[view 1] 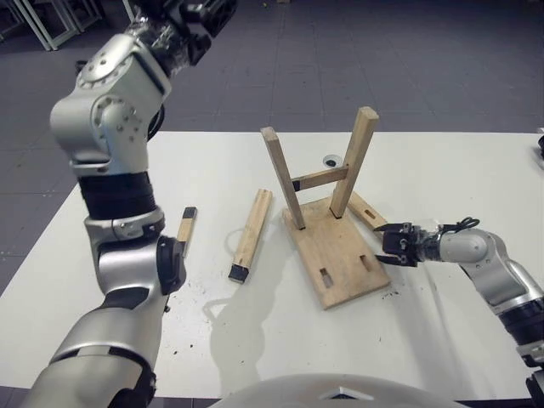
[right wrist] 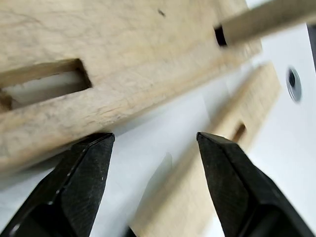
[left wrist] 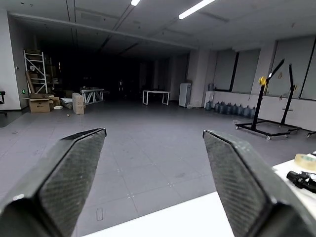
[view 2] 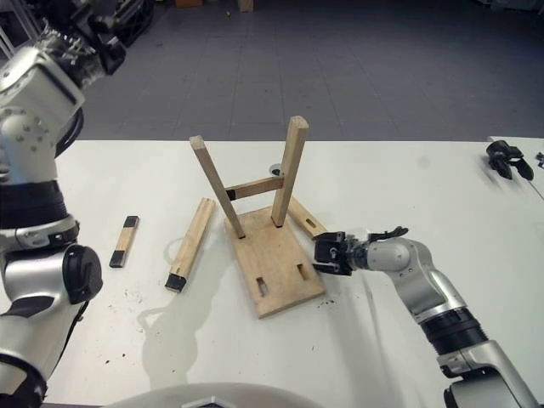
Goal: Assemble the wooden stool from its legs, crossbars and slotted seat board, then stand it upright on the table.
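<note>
Just left of the spread right pincer (view 1: 384, 245) lies the seat board (view 1: 338, 251).

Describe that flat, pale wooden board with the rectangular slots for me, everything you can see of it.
The pale wooden seat board is a rectangular slab lying flat on the white table. Two wooden legs stand in its far slots, joined by a crossbar. Its two near slots are empty. The open right gripper sits at its right edge; whether they touch cannot be told.
</note>
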